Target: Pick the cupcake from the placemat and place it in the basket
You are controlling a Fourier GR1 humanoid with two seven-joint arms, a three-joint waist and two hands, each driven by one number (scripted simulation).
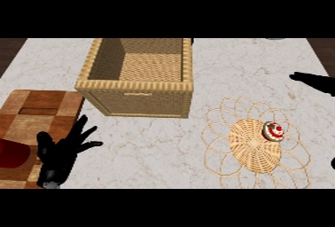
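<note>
A small cupcake (273, 131) with white and red icing sits on the right part of a round woven placemat (252, 146) with looped edges, at the right of the counter. A rectangular wicker basket (136, 85) stands behind and to the left, with nothing visible inside. My left hand (60, 153) is open with fingers spread at the lower left, far from the cupcake. My right hand (317, 82) shows only as dark fingers at the right edge, above and to the right of the cupcake, apart from it.
A brown checkered wooden board (36, 119) lies at the left edge, with a dark red object (13, 154) on it beside my left hand. The marble counter (157, 146) spreads between the board and the placemat.
</note>
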